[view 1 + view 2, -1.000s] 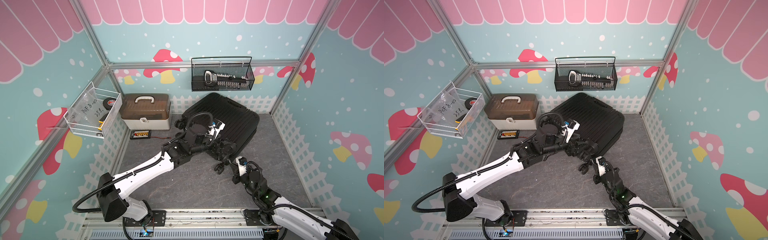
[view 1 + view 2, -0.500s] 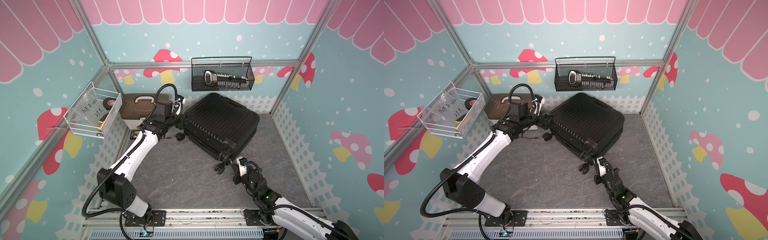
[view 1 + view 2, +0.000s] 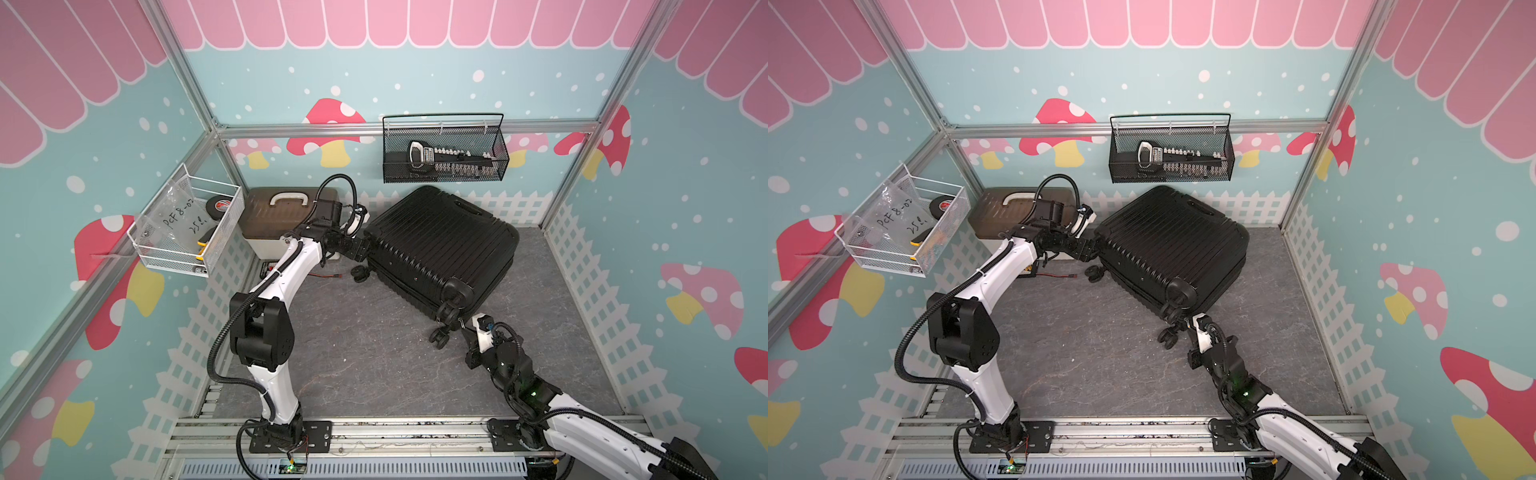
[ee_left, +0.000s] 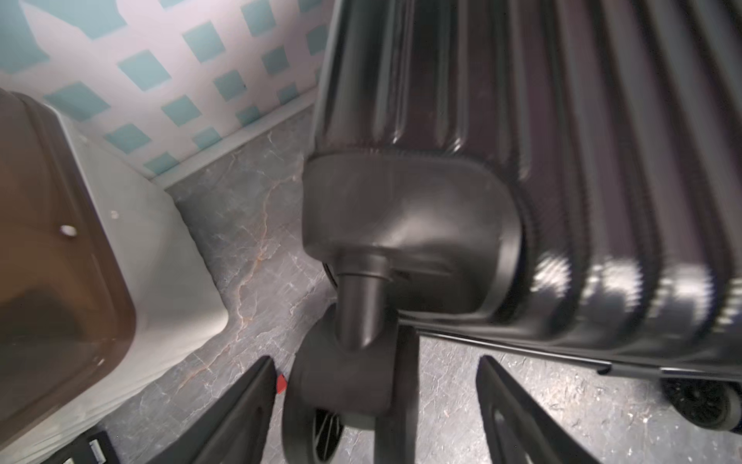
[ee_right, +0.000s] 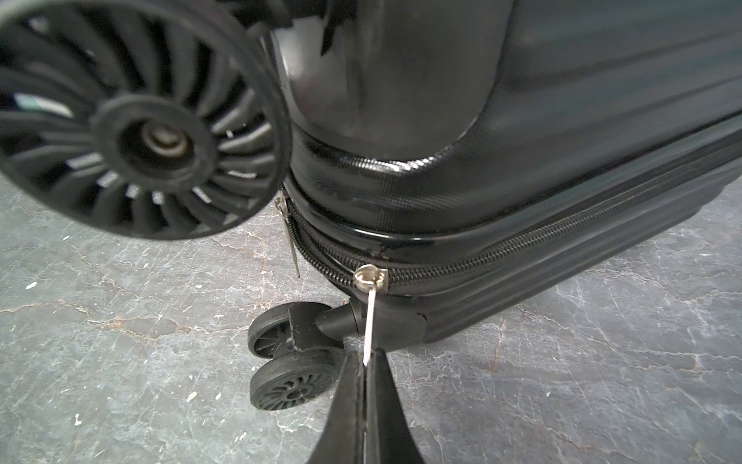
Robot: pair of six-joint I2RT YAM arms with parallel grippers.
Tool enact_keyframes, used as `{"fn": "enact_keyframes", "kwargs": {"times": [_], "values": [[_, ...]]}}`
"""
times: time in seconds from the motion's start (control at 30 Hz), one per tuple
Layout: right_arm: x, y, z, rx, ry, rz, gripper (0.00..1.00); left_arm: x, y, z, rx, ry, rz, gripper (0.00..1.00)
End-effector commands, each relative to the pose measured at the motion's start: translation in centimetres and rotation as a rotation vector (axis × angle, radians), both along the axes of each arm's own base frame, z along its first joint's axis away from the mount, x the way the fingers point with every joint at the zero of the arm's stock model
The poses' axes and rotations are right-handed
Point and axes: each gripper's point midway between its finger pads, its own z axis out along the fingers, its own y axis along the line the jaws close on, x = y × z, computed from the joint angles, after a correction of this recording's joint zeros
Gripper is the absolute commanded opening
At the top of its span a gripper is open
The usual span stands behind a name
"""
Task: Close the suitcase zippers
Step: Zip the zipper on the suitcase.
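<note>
The black ribbed suitcase [image 3: 440, 245] [image 3: 1171, 245] lies flat and shut at the back of the floor. My left gripper [image 3: 361, 249] [image 3: 1090, 249] is at its far-left corner. In the left wrist view it [image 4: 375, 361] stands open astride a caster wheel [image 4: 341, 385], with a gap on one side. My right gripper [image 3: 467, 328] [image 3: 1190, 322] is at the near corner, shut [image 5: 365, 357] on the thin metal pull of a zipper slider [image 5: 369, 277]. The zippers' track [image 5: 522, 249] runs along the seam. A second pull [image 5: 287, 225] hangs beside the big wheel [image 5: 136, 120].
A brown-lidded white box [image 3: 286, 220] stands right beside my left arm at the back left. A small device with a red wire [image 3: 328, 276] lies on the floor. A white wire basket [image 3: 187, 228] hangs on the left wall and a black mesh basket [image 3: 444, 153] on the back wall.
My left arm has swung from over the suitcase's near side to its far-left corner by the box, with its jaws a little wider. The right gripper has kept its grip and place.
</note>
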Motion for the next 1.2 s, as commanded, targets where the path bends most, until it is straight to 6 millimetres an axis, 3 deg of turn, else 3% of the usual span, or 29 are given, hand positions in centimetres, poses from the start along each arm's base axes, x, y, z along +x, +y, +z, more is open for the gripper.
{"fn": "enact_keyframes", "kwargs": {"times": [0.0, 0.1, 0.17, 0.23, 0.3, 0.5, 0.8, 1.0, 1.17], "values": [[-0.1, 0.1, -0.3, -0.019, 0.011, 0.007, 0.00, 0.8, 0.8, -0.1, 0.009, 0.006, 0.000, 0.77], [-0.1, 0.0, -0.3, -0.018, 0.011, 0.004, 0.00, 0.8, 0.4, -0.9, -0.010, 0.034, 0.004, 0.67], [-0.1, 0.0, -0.2, -0.019, 0.010, 0.005, 0.00, 0.4, 0.4, -1.5, -0.019, 0.061, 0.013, 0.54], [0.0, 0.1, -0.1, -0.019, 0.008, 0.007, 0.00, -0.2, 0.6, -1.7, -0.025, 0.087, 0.043, 0.36], [0.0, 0.1, 0.0, -0.020, 0.005, 0.006, 0.00, -0.8, 1.0, -1.6, -0.010, 0.096, 0.096, 0.28], [0.5, 0.1, 0.6, -0.049, -0.015, -0.005, 0.00, -5.2, 0.9, -0.9, 0.058, 0.060, 0.224, 0.26], [2.0, -1.5, 1.2, -0.142, -0.043, -0.107, 0.00, -13.2, 1.1, -1.1, -0.069, 0.081, 0.366, 0.24], [3.0, -1.6, 1.1, -0.195, -0.033, -0.139, 0.00, -18.3, -0.9, -1.5, -0.185, 0.116, 0.322, 0.22], [3.4, -1.5, 0.9, -0.213, -0.024, -0.141, 0.00, -20.2, 0.3, -0.3, -0.208, 0.073, 0.347, 0.27]]}}
